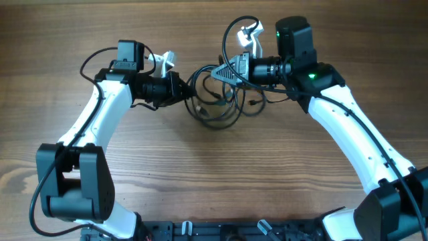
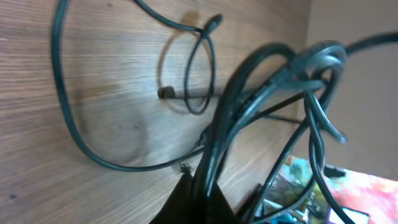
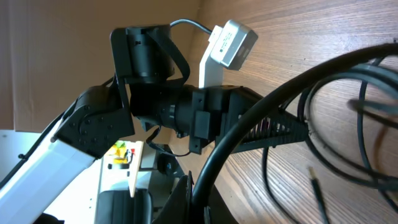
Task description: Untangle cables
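The wood-grain table (image 1: 267, 174) fills the overhead view. The cables (image 1: 215, 112) lie tangled at upper centre, between my two grippers. My left gripper (image 1: 186, 88) is clamped on strands at the tangle's left edge. My right gripper (image 1: 218, 72) pinches a cord at its top.

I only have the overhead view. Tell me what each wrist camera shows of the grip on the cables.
Observer: Left wrist view: the left end effector is shut on several strands of the cables, which fan upward from it.
Operator: Now the right.
Observer: Right wrist view: the right end effector is shut on a strand that arcs up to the right.
Operator: Report any loose end.
Observer: Left wrist view: one plug lies on the table, outside the gripped bundle.
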You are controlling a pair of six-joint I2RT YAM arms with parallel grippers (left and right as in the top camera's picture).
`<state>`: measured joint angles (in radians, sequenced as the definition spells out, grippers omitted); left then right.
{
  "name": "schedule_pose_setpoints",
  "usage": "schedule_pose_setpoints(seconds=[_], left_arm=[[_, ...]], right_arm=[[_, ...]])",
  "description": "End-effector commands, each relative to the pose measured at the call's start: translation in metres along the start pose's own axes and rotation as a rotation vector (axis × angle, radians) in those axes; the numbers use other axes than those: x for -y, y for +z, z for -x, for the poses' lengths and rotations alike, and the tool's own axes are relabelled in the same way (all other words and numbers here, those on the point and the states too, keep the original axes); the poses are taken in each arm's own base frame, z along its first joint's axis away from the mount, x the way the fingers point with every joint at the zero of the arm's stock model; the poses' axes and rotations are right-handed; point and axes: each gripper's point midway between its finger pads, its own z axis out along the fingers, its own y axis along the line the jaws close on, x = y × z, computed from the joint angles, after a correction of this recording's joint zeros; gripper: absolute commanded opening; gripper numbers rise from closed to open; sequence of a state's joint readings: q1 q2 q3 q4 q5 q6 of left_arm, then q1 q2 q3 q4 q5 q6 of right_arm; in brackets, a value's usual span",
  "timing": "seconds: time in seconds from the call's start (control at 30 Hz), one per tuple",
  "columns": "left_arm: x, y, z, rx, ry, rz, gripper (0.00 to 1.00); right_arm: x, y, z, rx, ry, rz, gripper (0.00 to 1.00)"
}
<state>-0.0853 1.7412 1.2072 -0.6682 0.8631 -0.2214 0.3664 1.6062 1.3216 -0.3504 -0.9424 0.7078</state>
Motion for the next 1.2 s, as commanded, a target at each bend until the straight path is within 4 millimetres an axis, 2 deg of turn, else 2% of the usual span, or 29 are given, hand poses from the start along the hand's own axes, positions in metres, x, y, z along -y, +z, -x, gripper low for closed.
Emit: schedule_pose_setpoints(seconds=[0.0,0.1,0.17,0.23,0.3,0.4,0.47,0.57,0.67,0.7,0.77,0.9,0.97,1.03,1.07,1.17], left_arm=[[0.006,-0.005,0.003,0.004,0.003,-0.05,0.04],[0.006,-0.039,0.022,0.115,0.026,-0.021,0.04],[0.004,-0.079,0.036,0.243,0.047,0.051,0.04],[-0.002,-0.116,0.042,0.356,0.048,0.14,0.04],[-0.012,-0.16,0.042,0.477,0.015,0.244,0.04],[-0.021,-0.192,0.035,0.55,-0.031,0.296,0.04],[-0.029,-0.203,0.034,0.574,-0.059,0.308,0.04],[-0.033,-0.208,0.034,0.585,-0.071,0.314,0.04],[-0.034,-0.208,0.034,0.586,-0.072,0.318,0.04],[-0.033,-0.208,0.034,0.585,-0.072,0.316,0.04],[-0.034,-0.207,0.032,0.578,-0.078,0.316,0.04],[-0.037,-0.205,0.032,0.575,-0.078,0.348,0.04],[-0.058,-0.226,0.038,0.645,-0.109,0.479,0.04],[-0.084,-0.255,0.04,0.741,-0.219,0.587,0.04],[-0.095,-0.269,0.038,0.779,-0.26,0.609,0.04],[-0.113,-0.291,0.033,0.823,-0.326,0.639,0.04]], right_arm=[[0.005,0.001,0.0,0.001,0.009,-0.02,0.05],[0.032,-0.004,-0.002,0.02,0.042,-0.143,0.04],[0.061,-0.015,-0.004,0.04,0.082,-0.273,0.04],[0.084,-0.028,-0.003,0.064,0.108,-0.379,0.04],[0.116,-0.05,-0.003,0.104,0.164,-0.542,0.04],[0.151,-0.083,-0.005,0.144,0.214,-0.735,0.04],[0.169,-0.105,-0.008,0.167,0.255,-0.839,0.04],[0.191,-0.141,-0.012,0.195,0.321,-0.959,0.04],[0.201,-0.161,-0.011,0.216,0.351,-0.984,0.04],[0.201,-0.162,-0.009,0.22,0.357,-0.967,0.04],[0.192,-0.151,-0.006,0.176,0.291,-0.878,0.04],[0.189,-0.145,-0.008,0.155,0.271,-0.866,0.04],[0.194,-0.151,-0.009,0.171,0.287,-0.908,0.04],[0.202,-0.165,-0.01,0.193,0.315,-0.972,0.04],[0.21,-0.179,-0.011,0.223,0.354,-1.019,0.04],[0.223,-0.206,-0.007,0.289,0.431,-1.037,0.04]])
